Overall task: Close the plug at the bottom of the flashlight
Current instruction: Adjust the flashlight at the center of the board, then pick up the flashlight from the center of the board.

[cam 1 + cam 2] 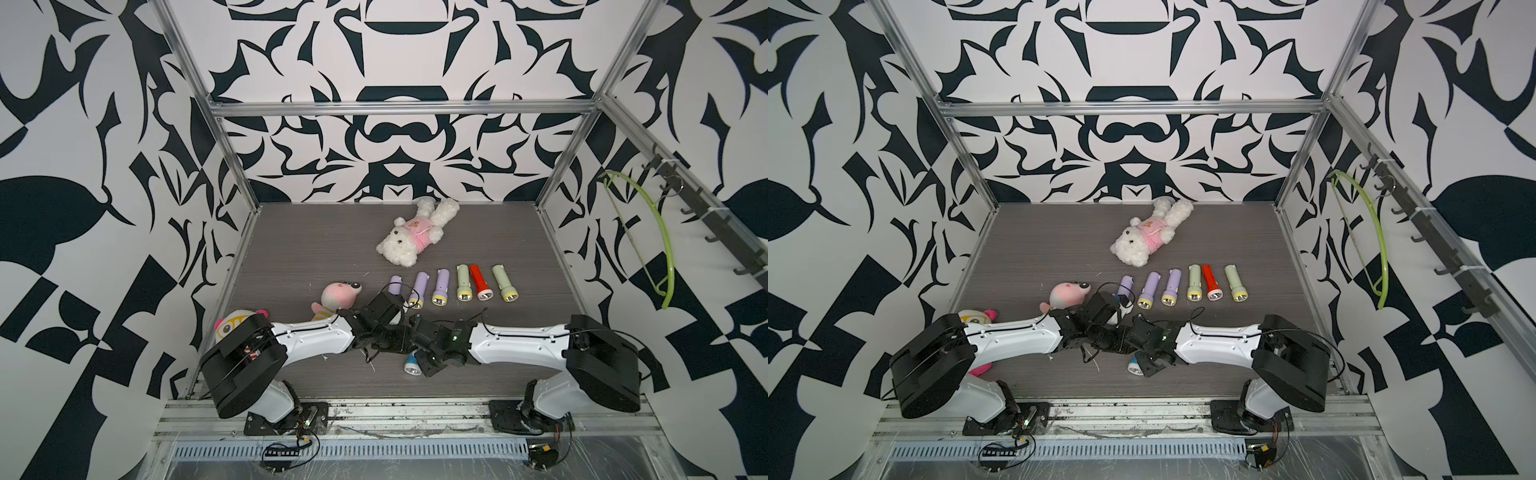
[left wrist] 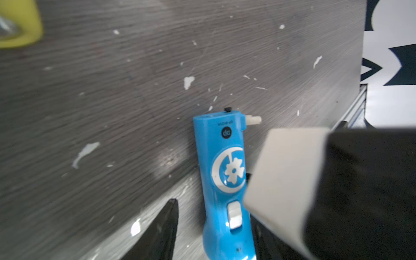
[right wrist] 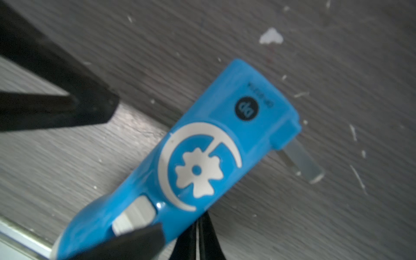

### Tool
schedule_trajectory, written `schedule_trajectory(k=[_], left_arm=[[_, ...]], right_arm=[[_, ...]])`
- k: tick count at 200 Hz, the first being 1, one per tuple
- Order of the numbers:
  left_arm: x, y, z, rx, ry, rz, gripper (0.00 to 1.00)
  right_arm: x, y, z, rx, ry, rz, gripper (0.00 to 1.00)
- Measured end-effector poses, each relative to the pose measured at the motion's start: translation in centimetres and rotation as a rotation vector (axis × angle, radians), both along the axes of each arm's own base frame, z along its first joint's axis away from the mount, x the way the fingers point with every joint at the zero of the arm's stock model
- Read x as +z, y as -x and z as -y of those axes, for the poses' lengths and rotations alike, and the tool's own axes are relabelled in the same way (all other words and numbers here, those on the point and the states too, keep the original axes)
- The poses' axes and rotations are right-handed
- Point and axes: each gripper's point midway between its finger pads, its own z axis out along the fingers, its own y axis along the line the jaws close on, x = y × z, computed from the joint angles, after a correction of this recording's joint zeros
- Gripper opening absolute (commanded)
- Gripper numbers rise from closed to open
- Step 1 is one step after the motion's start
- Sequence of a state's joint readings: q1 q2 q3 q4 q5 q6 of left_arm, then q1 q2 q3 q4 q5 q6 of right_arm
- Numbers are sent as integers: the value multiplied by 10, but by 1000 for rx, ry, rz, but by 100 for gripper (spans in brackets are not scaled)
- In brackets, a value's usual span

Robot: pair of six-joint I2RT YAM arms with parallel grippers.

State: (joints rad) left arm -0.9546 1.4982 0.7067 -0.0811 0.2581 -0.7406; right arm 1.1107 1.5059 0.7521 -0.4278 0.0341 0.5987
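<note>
A blue flashlight (image 1: 411, 366) (image 1: 1133, 368) lies low over the grey table near its front edge, where my two arms meet. In the right wrist view the flashlight (image 3: 202, 157) shows a white flower emblem. My right gripper (image 3: 180, 225) is shut beside it near the white switch. The plug (image 3: 299, 162), a metal prong, sticks out sideways from the bottom end. In the left wrist view the plug (image 2: 253, 119) juts from the far end of the flashlight (image 2: 222, 180). My left gripper (image 2: 213, 216) is open, its black fingers on either side of the body, with a gap on one side.
Several flashlights, purple, green and red (image 1: 478, 286), lie in a row behind the arms. A white plush bear (image 1: 415, 232) lies further back, with a pink plush (image 1: 338, 293) and another toy (image 1: 232, 328) at the left. A green hanger (image 1: 660, 249) hangs on the right wall.
</note>
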Motion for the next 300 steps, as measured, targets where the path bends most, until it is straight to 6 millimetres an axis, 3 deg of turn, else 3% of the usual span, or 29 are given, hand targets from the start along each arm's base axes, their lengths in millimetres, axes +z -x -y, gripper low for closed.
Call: schedule_trajectory(k=[26,71,96,123,152,182,233,300], left_arm=[[1,-2,-3,0,-32,14,60],[31,-18,22,-43,0,81,60],[40,-29,33,-51,4,112,60],[39,-30,34,-63,-42,130,60],[33,-22,34,-90,-118,153,61],[23,-18,33,-107,-191,168,61],[2,-18,28,-111,-303,170,60],[-7,-24,35,-112,-365,179,60]], right_arm=[[13,0,-3,10,-33,22,13],[74,-13,4,-8,-185,133,30],[99,-22,20,-42,-250,173,41],[113,-33,49,-120,-279,212,49],[119,-38,77,-189,-266,255,52],[121,-39,92,-230,-253,268,50],[101,-40,101,-259,-181,215,48],[97,-42,108,-284,-177,217,48]])
